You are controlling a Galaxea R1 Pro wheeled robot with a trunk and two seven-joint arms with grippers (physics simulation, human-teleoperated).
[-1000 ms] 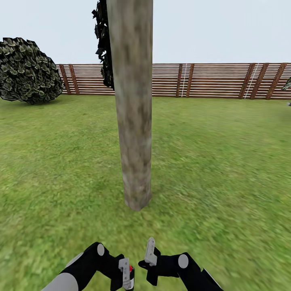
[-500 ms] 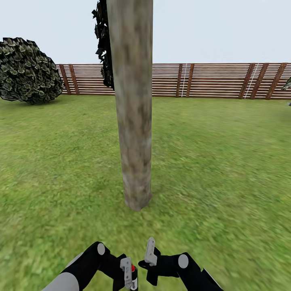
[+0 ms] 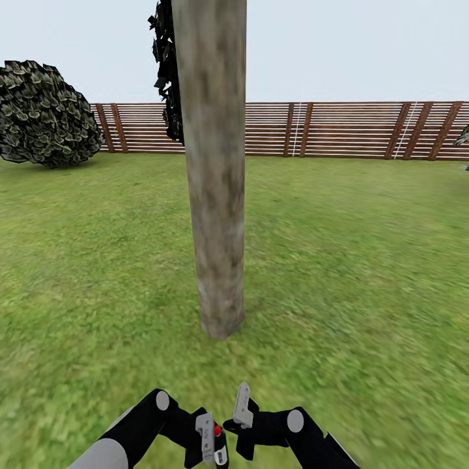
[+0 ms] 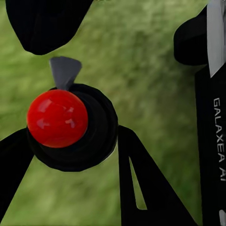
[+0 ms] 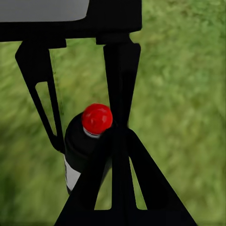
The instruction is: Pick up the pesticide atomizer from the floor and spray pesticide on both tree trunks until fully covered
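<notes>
Head view: a thick, smooth grey-beige mottled tree trunk (image 3: pixel 215 169) rises from the blurry green grass floor (image 3: pixel 365 273) straight ahead of the robot, its base a little way beyond the two arms. A brown horizontal-slat wooden fence (image 3: pixel 339 129) closes the lawn behind it, and a round dark bush (image 3: pixel 42 114) sits off to the left.

Low in that view the left pincer (image 3: pixel 210 441) holds the small dark pesticide atomizer with a red round top (image 3: pixel 218 444). In the left wrist view the bottle (image 4: pixel 70 125) sits between the black fingers (image 4: pixel 141 183), its red cap facing the camera, so the pincer is clenched on it. The bottle seems to be held upright in front of the trunk so that its nozzle can be aimed forward at the bark, though I cannot tell which way the nozzle points.

The right pincer (image 3: pixel 242 407) hangs just beside the left one, well clear of the grass. In the right wrist view its black fingers (image 5: pixel 117 188) are together in front of the bottle (image 5: pixel 87 141) without plainly touching it. It appears parked close by, perhaps to steady or press the spray head.

The trunk shows no visible coating yet, so spraying looks still to be done.
</notes>
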